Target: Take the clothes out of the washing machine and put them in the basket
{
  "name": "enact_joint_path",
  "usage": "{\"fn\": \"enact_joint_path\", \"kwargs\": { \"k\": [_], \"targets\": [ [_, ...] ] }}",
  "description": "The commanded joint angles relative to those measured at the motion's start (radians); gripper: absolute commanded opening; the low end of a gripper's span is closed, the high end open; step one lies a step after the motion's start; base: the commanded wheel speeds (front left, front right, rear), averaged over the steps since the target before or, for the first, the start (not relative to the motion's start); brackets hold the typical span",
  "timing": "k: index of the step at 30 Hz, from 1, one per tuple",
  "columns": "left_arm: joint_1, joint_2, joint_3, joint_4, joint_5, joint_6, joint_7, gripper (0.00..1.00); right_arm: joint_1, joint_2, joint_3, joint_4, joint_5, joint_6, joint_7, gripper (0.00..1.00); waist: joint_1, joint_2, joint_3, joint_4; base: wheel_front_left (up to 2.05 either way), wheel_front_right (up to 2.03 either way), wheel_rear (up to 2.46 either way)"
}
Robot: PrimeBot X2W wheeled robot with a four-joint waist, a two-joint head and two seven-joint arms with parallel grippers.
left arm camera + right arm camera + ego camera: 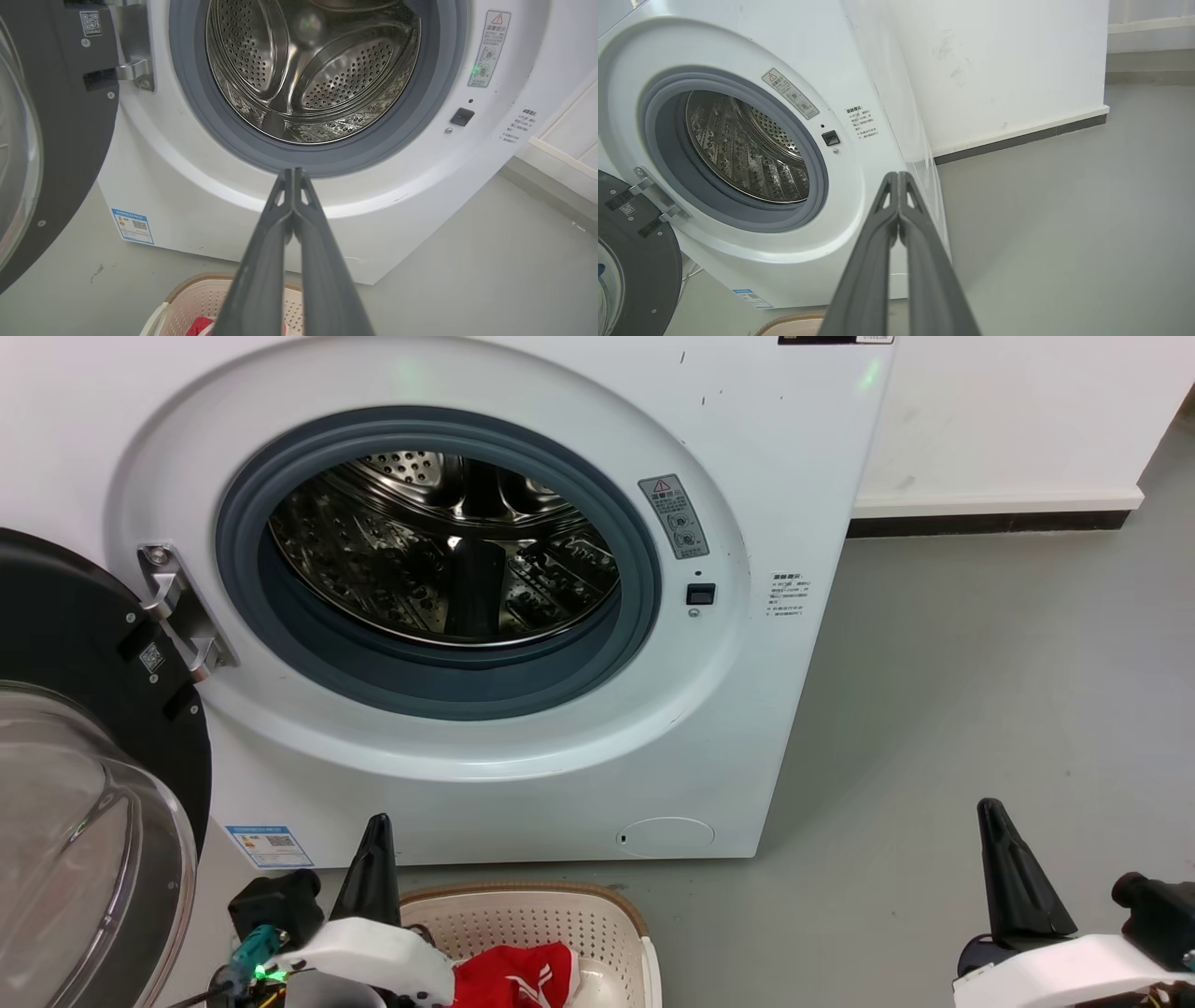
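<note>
The white washing machine (766,457) stands in front of me, and I see only bare steel in the part of its drum (448,551) that shows. Red clothes (513,975) with white stripes lie in the cream basket (597,919) on the floor below the porthole. My left gripper (378,823) is shut with nothing in it, raised at the basket's left side. My right gripper (990,807) is shut too, over bare floor to the right. In the left wrist view the shut gripper (293,171) points at the grey gasket (327,163). The right wrist view has its shut gripper (896,175) against the machine's corner.
The machine's black-rimmed glass door (84,775) hangs open at the left, close to my left arm. Grey floor (980,691) stretches to the right of the machine, up to a white wall with a dark skirting (990,523).
</note>
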Motion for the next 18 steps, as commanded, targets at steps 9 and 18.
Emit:
{"fn": "enact_joint_path", "kwargs": {
  "k": [9,18],
  "targets": [
    [-0.031,-0.005,0.036,-0.018,-0.183,-0.03,0.042,0.0,-0.054,-0.016,0.001,0.024,0.199,0.0,0.022,0.0,0.0,0.0,0.001,0.004,0.0,0.0,0.0],
    [-0.037,-0.008,0.062,-0.017,-0.323,-0.051,0.077,0.0,-0.074,-0.021,0.0,0.051,0.345,0.0,0.042,0.0,0.0,0.0,0.002,0.007,0.0,0.0,0.0]
  ]
}}
